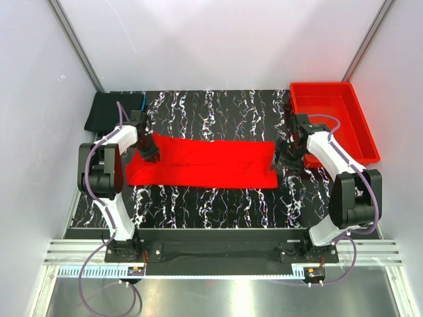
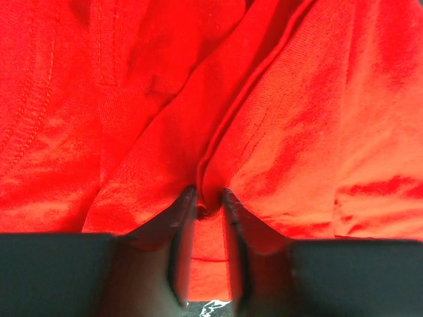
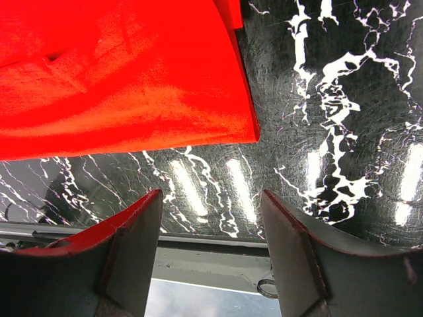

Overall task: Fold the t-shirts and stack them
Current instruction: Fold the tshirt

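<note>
The red t-shirt (image 1: 205,163) lies folded into a long band across the middle of the black marbled table. My left gripper (image 1: 149,152) sits on its left end, shut on a pinched fold of the red cloth (image 2: 209,198). My right gripper (image 1: 280,160) hovers at the shirt's right end, open and empty, with the shirt's corner (image 3: 248,129) just ahead of its fingers (image 3: 135,224). The folded black t-shirt (image 1: 112,110) with a blue edge lies at the back left corner.
A rigid red plastic bin (image 1: 334,119) stands at the back right, close behind the right arm. White walls enclose the table on three sides. The table's near edge and metal rail (image 3: 211,264) show under the right gripper.
</note>
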Robot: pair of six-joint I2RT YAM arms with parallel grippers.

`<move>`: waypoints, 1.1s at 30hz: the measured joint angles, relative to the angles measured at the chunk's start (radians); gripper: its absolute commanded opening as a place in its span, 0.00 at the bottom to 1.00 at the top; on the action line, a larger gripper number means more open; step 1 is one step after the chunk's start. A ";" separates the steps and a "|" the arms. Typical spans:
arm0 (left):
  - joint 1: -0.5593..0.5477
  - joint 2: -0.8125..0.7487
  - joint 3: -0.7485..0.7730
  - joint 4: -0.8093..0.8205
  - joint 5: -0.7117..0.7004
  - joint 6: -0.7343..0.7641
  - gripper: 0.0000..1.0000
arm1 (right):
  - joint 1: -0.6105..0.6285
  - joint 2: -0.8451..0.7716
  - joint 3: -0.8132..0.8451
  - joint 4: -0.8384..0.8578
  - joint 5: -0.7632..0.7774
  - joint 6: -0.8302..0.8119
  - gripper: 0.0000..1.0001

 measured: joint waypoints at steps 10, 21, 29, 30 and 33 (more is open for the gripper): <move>-0.022 0.002 0.035 0.001 0.032 -0.010 0.00 | 0.000 0.000 0.000 0.000 0.000 0.000 0.69; -0.167 0.105 0.337 0.003 0.144 -0.038 0.69 | 0.000 0.006 0.003 0.000 0.000 0.008 0.69; -0.162 -0.005 0.251 -0.053 0.042 -0.007 0.72 | 0.002 0.058 0.046 0.015 -0.008 0.008 0.70; -0.137 -0.054 0.206 -0.055 0.027 -0.002 0.70 | 0.005 0.067 0.050 0.021 -0.009 0.008 0.69; -0.026 -0.204 0.070 -0.061 0.003 0.012 0.62 | 0.018 0.098 0.060 0.034 -0.023 0.007 0.66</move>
